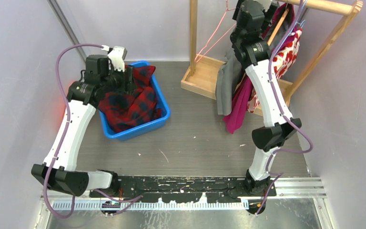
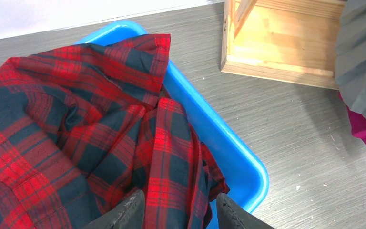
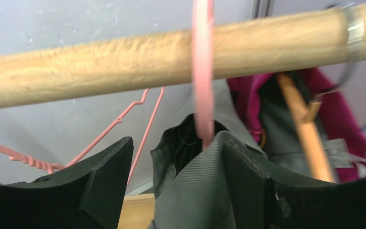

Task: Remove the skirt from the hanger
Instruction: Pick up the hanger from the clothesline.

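Observation:
The grey ribbed skirt point(image 1: 226, 81) hangs on a pink hanger point(image 3: 202, 71) hooked over the wooden rail point(image 3: 100, 67). Its hem also shows in the left wrist view point(image 2: 362, 57). My right gripper point(image 3: 176, 143) is raised just under the rail, open. The skirt's waistband point(image 3: 195, 191) lies between the fingers, against the right finger, and a gap remains at the left finger. My left gripper point(image 2: 180, 196) hovers over the blue bin point(image 2: 228, 143), its fingers apart astride a fold of the red plaid garment point(image 2: 76, 119) lying in the bin.
An empty pink wire hanger point(image 1: 214, 38) hangs to the skirt's left. Beside the skirt hang a magenta garment point(image 1: 238, 107), a red-and-white patterned one point(image 1: 286, 52) and a wooden hanger point(image 3: 305, 129). The rack's wooden base point(image 1: 202, 78) stands right of the blue bin point(image 1: 157, 121).

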